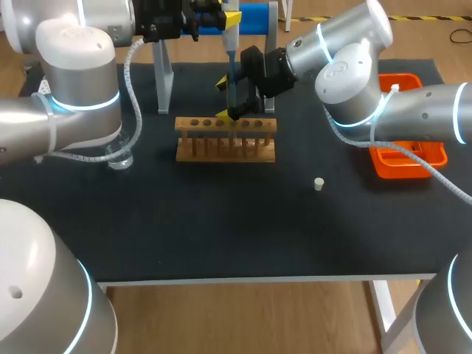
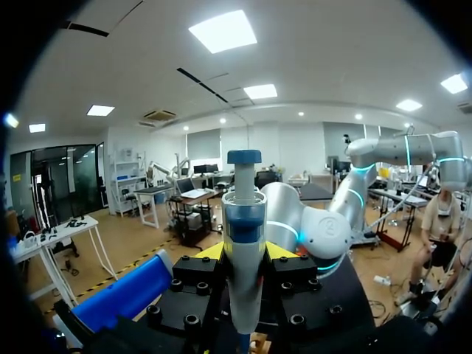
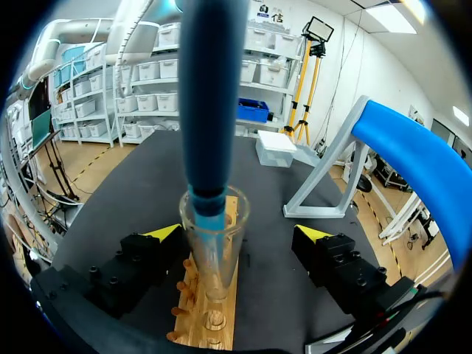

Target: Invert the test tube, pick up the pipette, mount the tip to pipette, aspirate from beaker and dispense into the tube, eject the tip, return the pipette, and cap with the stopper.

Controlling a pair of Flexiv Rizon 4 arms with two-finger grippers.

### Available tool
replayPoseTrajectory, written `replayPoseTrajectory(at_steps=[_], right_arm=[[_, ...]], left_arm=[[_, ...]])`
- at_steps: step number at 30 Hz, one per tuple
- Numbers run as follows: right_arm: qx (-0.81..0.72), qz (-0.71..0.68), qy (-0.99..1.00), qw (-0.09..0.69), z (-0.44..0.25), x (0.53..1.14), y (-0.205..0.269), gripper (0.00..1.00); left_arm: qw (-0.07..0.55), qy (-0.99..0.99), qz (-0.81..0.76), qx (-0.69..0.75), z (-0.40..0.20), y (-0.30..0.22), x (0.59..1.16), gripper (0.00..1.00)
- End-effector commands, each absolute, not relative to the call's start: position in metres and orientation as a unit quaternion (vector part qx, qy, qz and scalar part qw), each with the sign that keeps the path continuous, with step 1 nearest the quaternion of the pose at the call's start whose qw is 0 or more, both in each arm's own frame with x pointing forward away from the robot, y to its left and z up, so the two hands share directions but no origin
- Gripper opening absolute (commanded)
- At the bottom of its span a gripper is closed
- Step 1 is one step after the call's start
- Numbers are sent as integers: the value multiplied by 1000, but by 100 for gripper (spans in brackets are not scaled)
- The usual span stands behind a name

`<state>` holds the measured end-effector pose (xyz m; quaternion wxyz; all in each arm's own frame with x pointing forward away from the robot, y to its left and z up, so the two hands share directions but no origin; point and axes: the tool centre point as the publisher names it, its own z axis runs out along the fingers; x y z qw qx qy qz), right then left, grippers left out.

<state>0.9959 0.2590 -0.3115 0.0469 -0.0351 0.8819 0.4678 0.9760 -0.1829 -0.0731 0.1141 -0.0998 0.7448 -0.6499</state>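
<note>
Glassware first: the clear, thin-walled glass test tube (image 3: 214, 258) stands upright, its foot apparently seated in a hole of the light wooden rack (image 1: 225, 147) near the middle of the black worktop (image 1: 221, 228), towards its far edge. It is judged light, rigid, smooth and easily cracked, so any hold belongs on the upper wall just under the rim, squeezed gently from two sides. The right gripper (image 3: 240, 234) brackets it with fingers spread, bare worktop showing between one finger and the glass. Into the tube's mouth reaches the blue shaft of the grey-and-blue pipette (image 2: 243, 258), whose stiff plastic barrel is clamped by the left gripper (image 2: 245, 251). A small white stopper (image 1: 318, 184) lies towards the right edge, a clear glass beaker (image 1: 122, 157) near the left edge.
</note>
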Motion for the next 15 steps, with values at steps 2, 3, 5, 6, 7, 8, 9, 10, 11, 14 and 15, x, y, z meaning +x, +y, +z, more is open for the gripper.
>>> replayPoseTrajectory(at_steps=[2, 3, 5, 6, 7, 8, 9, 10, 11, 14, 15], right_arm=[[-36, 466, 883, 45, -310, 996, 258, 100], [-36, 466, 883, 45, -310, 996, 258, 100], [-36, 466, 883, 45, -310, 996, 258, 100], [-36, 466, 883, 45, -310, 996, 258, 100], [-36, 466, 883, 45, -310, 996, 258, 100], [-36, 466, 883, 45, -310, 996, 258, 100], [-36, 466, 883, 45, -310, 996, 258, 100], [-36, 466, 883, 45, -310, 996, 258, 100], [-36, 466, 883, 45, -310, 996, 258, 100], [-36, 466, 883, 45, -310, 996, 258, 100], [-36, 466, 883, 45, -310, 996, 258, 100]], left_arm=[[116, 744, -651, -100, -74, -184, 975, 0], [116, 744, -651, -100, -75, -184, 975, 0], [116, 744, -651, -101, -75, -184, 975, 0], [115, 744, -650, -101, -75, -184, 975, 0], [115, 744, -650, -101, -76, -184, 975, 0], [115, 744, -650, -101, -76, -184, 975, 0], [115, 744, -650, -101, -76, -184, 975, 0], [115, 744, -650, -101, -76, -184, 975, 0], [115, 744, -651, -101, -76, -184, 975, 0], [115, 744, -651, -101, -77, -185, 975, 0], [115, 744, -651, -101, -77, -185, 976, 0]])
